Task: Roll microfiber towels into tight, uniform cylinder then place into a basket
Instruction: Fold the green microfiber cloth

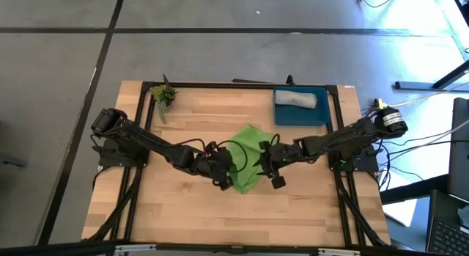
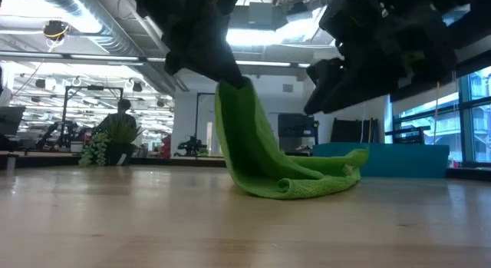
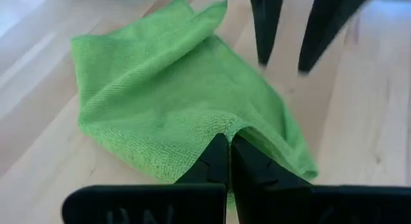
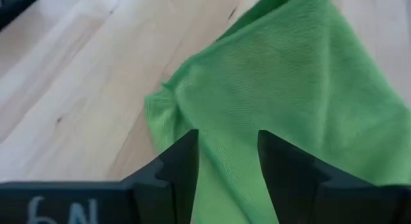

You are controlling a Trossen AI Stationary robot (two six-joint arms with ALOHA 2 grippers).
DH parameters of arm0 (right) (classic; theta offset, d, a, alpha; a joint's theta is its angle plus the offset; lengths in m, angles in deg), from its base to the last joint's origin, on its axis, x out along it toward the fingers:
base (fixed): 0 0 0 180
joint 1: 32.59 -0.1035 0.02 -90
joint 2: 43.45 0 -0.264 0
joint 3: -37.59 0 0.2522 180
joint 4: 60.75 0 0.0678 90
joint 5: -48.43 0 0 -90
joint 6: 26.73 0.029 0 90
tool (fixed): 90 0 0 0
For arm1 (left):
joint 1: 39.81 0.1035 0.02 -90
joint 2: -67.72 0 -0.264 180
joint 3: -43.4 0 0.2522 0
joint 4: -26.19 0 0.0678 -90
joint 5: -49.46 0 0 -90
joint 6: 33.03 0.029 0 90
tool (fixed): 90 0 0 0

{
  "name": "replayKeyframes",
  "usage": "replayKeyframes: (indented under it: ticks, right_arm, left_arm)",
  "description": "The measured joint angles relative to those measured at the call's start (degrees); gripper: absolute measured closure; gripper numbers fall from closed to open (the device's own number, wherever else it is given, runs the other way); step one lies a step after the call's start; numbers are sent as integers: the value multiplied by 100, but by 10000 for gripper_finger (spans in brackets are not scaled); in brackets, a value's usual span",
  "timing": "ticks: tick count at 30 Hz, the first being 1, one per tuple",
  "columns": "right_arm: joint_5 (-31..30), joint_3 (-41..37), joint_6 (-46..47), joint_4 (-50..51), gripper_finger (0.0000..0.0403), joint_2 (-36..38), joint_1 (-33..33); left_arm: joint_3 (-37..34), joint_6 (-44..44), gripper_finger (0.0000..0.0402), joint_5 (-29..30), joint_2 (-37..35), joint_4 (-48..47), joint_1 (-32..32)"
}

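The lime green microfiber towel (image 1: 248,150) lies crumpled at the table's middle, with one part raised off the wood. My left gripper (image 3: 229,142) is shut on that raised part and shows in the low view as a dark shape above the cloth (image 2: 226,72). My right gripper (image 4: 228,150) hovers open just right of it, over the towel's right side (image 2: 322,84), touching nothing. The grey towel (image 1: 295,99) lies rolled inside the dark-blue basket (image 1: 319,115) at the far right. My left gripper pinches a bunched fold of the green towel (image 3: 226,124) between its two fingers, coming slanting down from the table's left. The held part is lifted; the cloth hangs slack below it, and its lower end (image 2: 307,183) lies bunched on the table.
A small potted plant (image 1: 163,94) stands at the far left corner. Bare wood (image 1: 183,212) stretches along the near side of the table, in front of both grippers. A black frame runs around the table's edges.
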Motion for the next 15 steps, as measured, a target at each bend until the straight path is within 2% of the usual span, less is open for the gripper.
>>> replayKeyframes:
  ticks: [5,10,15]
  right_arm:
    - [-381,-146,-153,-549,243,-430,-266]
    - [-571,-146,-585,-843,243,-904,-463]
    - [-772,-144,-615,-1174,243,-1323,-508]
  left_arm:
    - [0,-412,401,11,0,70,0]
    - [0,-500,401,19,0,71,0]
    - [0,-500,401,21,0,69,0]
